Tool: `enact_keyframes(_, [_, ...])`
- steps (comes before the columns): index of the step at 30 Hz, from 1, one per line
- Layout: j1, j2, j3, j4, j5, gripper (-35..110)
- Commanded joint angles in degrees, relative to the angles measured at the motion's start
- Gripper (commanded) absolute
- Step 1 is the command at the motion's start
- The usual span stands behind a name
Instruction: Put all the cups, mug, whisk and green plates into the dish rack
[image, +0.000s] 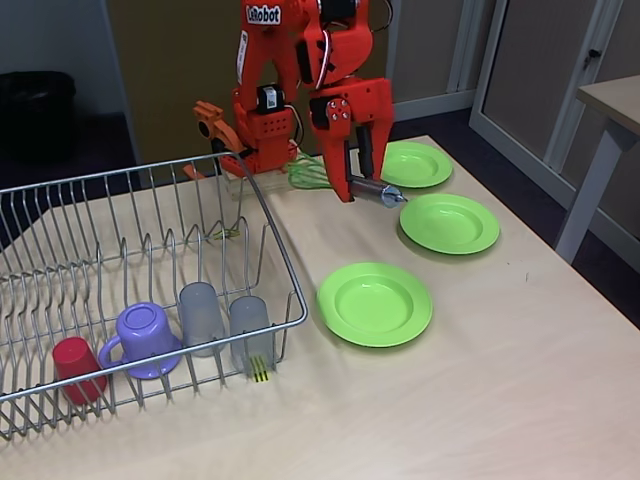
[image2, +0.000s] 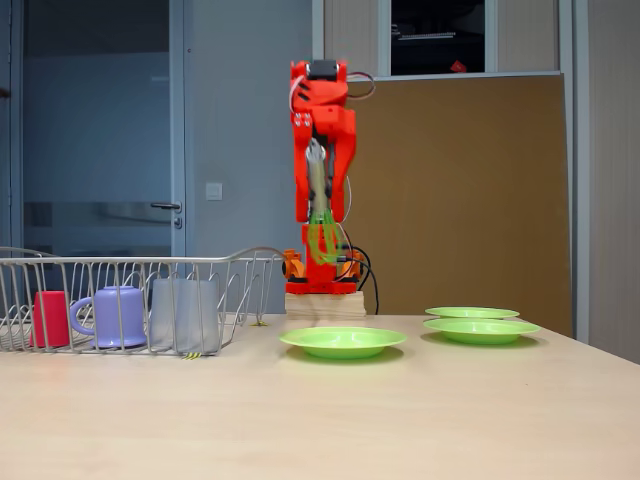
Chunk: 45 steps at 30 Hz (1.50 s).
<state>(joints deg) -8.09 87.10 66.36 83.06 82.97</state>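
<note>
My orange gripper (image: 360, 184) is shut on the whisk (image: 382, 191) by its silver handle and holds it above the table, near the arm's base. The green wire loops (image: 308, 172) point toward the dish rack (image: 288, 268). In a fixed view the gripper (image2: 320, 212) hangs high, with the whisk's loops (image2: 322, 242) below it. Upside down in the rack's near end are a red cup (image: 75, 368), the purple mug (image: 145, 337) and two grey tumblers (image: 200, 315) (image: 250, 332). Three green plates (image: 375, 302) (image: 449, 222) (image: 415, 163) lie on the table right of the rack.
The rack (image2: 250, 262) takes up the table's left side, and its far rows of prongs hold nothing. The arm's base (image: 262, 130) stands behind its far corner. The light wooden table (image: 480, 400) is bare in front of the plates. Another table's leg (image: 585, 190) stands at the right.
</note>
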Motion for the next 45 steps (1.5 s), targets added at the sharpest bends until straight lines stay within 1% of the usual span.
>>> enact_keyframes(1, [2.29,-1.05,-8.61,2.29,-8.35,0])
enact_keyframes(6, [5.8,-1.85,-15.38,5.1,-27.51,0])
enact_keyframes(10, [9.23,-1.14,-16.26,4.31,-45.35,0])
enact_keyframes(12, [11.25,-1.23,-16.26,4.57,-51.24,0])
enact_keyframes(13, [12.04,-1.41,-16.26,4.92,-52.21,0])
enact_keyframes(20, [10.99,0.26,-13.62,5.45,-47.2,0])
enact_keyframes(24, [10.46,0.09,-18.72,8.17,-45.09,0])
enact_keyframes(28, [9.93,-0.18,-21.8,9.49,-40.17,0])
enact_keyframes(35, [7.91,2.64,-21.71,10.63,-28.65,0])
enact_keyframes(45, [6.59,5.62,-24.26,12.13,-21.45,0])
